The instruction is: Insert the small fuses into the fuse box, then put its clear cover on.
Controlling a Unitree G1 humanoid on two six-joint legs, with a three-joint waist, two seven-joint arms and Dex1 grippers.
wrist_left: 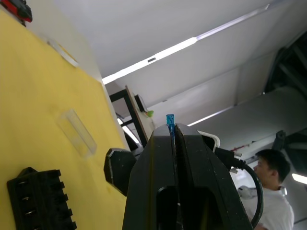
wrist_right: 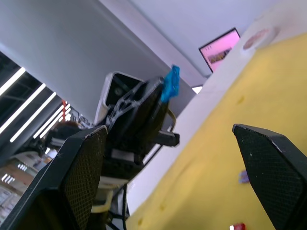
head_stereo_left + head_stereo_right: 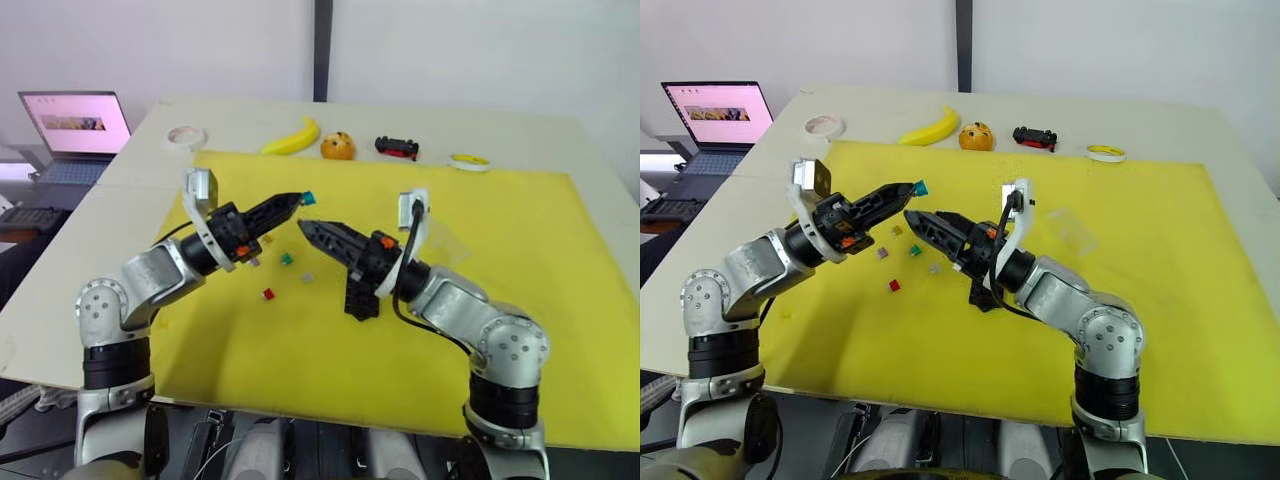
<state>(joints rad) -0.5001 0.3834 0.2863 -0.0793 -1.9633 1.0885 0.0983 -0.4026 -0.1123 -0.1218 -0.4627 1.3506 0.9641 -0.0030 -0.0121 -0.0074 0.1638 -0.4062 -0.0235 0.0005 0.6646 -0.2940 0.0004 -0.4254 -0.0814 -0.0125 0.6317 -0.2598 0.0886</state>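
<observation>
One teal-blue fuse [image 3: 309,195] sits pinched in left end effector [image 3: 296,201].

The mat [image 3: 500,300] is plain yellow; the fuse box [image 3: 361,296] is black; the fuse [image 3: 309,196] in the black left gripper [image 3: 290,205] is teal-blue; on the mat lie a red fuse [image 3: 268,294], a green fuse [image 3: 286,259] and a grey fuse [image 3: 307,277]; the banana [image 3: 292,139] is yellow; the toy car [image 3: 396,148] is red and black; the laptop [image 3: 75,125] screen is pink.
</observation>
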